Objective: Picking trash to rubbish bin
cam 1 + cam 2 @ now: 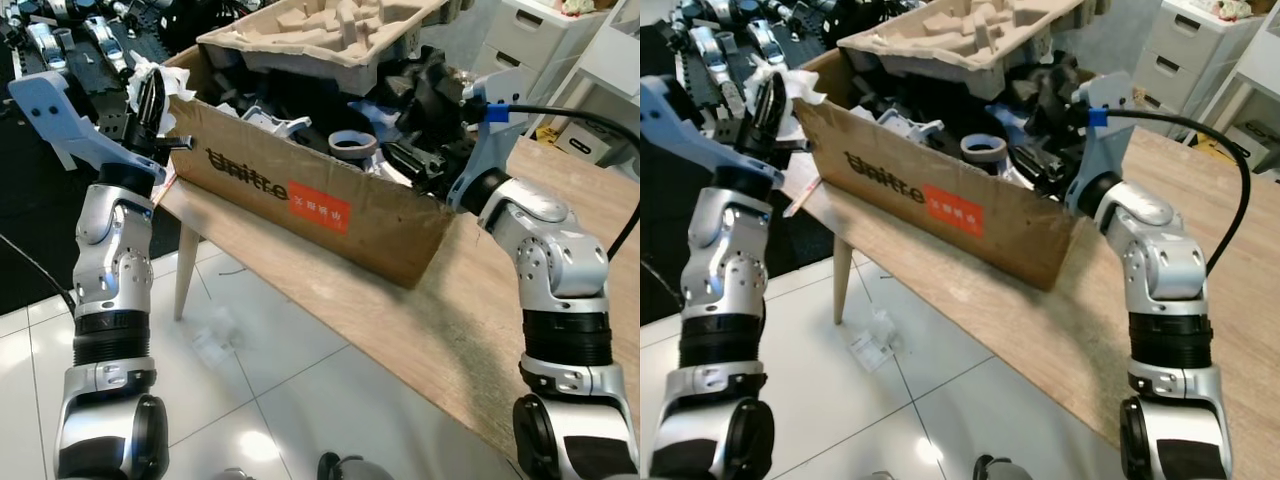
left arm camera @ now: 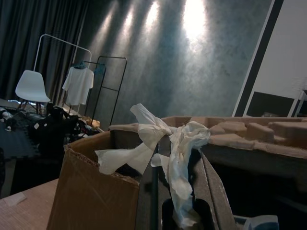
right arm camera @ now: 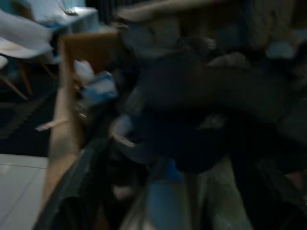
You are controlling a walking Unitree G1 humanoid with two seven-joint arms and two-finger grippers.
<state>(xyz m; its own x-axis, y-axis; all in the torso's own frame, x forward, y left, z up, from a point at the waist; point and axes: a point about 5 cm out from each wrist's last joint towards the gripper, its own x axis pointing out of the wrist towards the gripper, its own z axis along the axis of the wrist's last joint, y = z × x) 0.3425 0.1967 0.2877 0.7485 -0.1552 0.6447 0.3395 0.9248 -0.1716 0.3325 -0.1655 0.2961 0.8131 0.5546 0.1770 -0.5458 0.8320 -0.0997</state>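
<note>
A wooden table point(image 1: 480, 330) is seen running from near right to far left, and a large cardboard box point(image 1: 300, 195) serving as the rubbish bin is carried along its left edge, already filled with a moulded pulp tray point(image 1: 330, 30), a roll of tape point(image 1: 352, 143) and dark parts.

The left gripper point(image 1: 155, 100) is held at the box's far left corner, just outside and above the rim. A crumpled white tissue point(image 2: 168, 143) is clamped between its fingers, with loose ends standing up past the tips. The box opening lies ahead of and to the right of those fingers, so a short carry inward over the rim is judged to be what is needed before release.

The right gripper point(image 1: 430, 100) is reached down into the box at its near right end; whether its fingers are apart or together cannot be told, its wrist view being blurred.

A scrap of clear plastic point(image 1: 215, 335) is left on the tiled floor point(image 1: 300, 400) below the table's left edge.
</note>
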